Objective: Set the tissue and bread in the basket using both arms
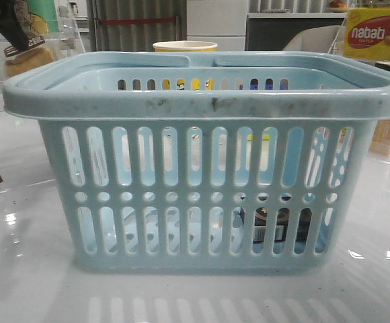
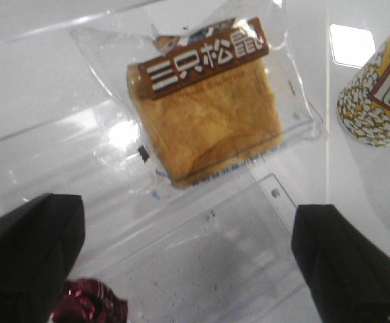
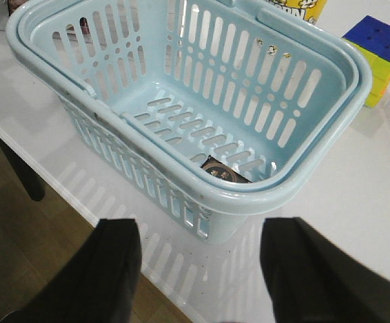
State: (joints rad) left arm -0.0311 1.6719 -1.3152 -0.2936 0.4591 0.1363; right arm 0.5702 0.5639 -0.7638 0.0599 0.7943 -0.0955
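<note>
Left pincer [image 2: 185, 259] open wide, both dark fingers [image 2: 27, 259] spread apart, nothing between them. Bread [image 2: 208, 111] lies just ahead of the left pincer, apart from both fingers, in its clear wrapper with a brown label strip across one end. It sits on a clear plastic surface with glare. A popcorn cup [image 2: 376, 94] stands off to one side of the bread, near the right-hand finger in the left wrist view. A crumpled dark red wrapper [image 2: 91, 303] sits right beside the other finger; cannot tell whether they touch.

Right pincer [image 3: 198, 269] open too, fingers [image 3: 104, 276] well apart, empty. It hovers outside the basket [image 3: 302, 175], above the near rim and the white tabletop [image 3: 356, 215]. Tissue [image 3: 223, 170] lies flat on the basket floor, in the corner closest to the right pincer, partly hidden under the rim. In the front view the tissue [image 1: 276, 225] shows as a dark packet through the lower slots, toward the basket's [image 1: 202, 101] right end.

Basket upright on the tabletop, handles folded down on the rim, rim scuffed. A coloured cube [image 3: 376, 57] sits on the tabletop beyond the basket, away from the right pincer. A nabati box [image 1: 375, 33] shows in the background at upper right of the front view; a yellow cup [image 1: 185, 46] peeks over the basket's far rim.
</note>
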